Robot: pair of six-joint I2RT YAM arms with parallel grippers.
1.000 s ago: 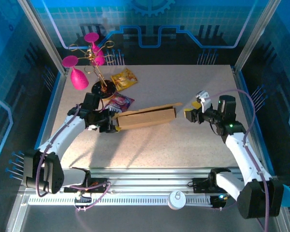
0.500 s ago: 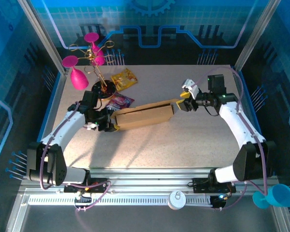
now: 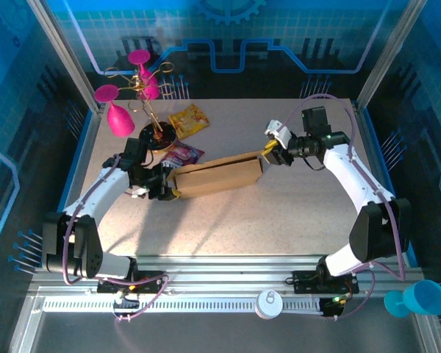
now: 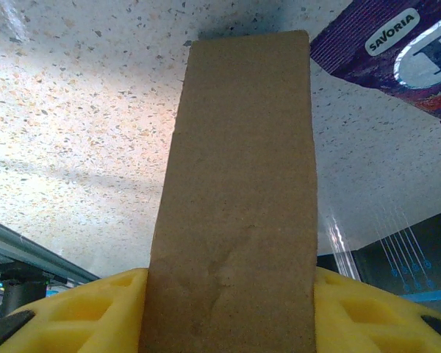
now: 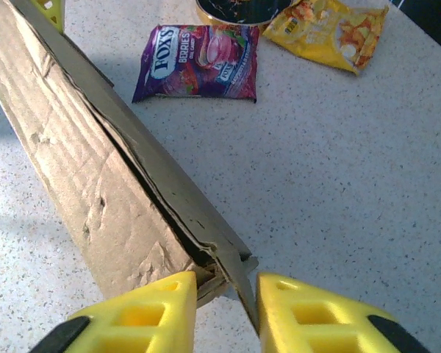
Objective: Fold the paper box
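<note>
Blue-walled cell, speckled worktop.
- paper box: open-topped, long, mid worktop, lying left to right, nearer far edge than near edge.
- left gripper: half open, clamped across box's left end, both yellow fingers on cardboard.
- right gripper: at right end, jaws narrow, loose flap edge between fingers. Firm hold: cannot tell.
- purple snack packet: just beyond box, far side.
- Step, my read: securing end flap, 2 arms bracing.
- Next: needs pinch confirmed, then flap swung over crease, left end kept pinned.

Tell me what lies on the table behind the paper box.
Just beyond the paper box lies a purple snack packet, apart from it. Farther back: a yellow snack packet and a dark round stand base. The tabletop under the box is covered.
</note>
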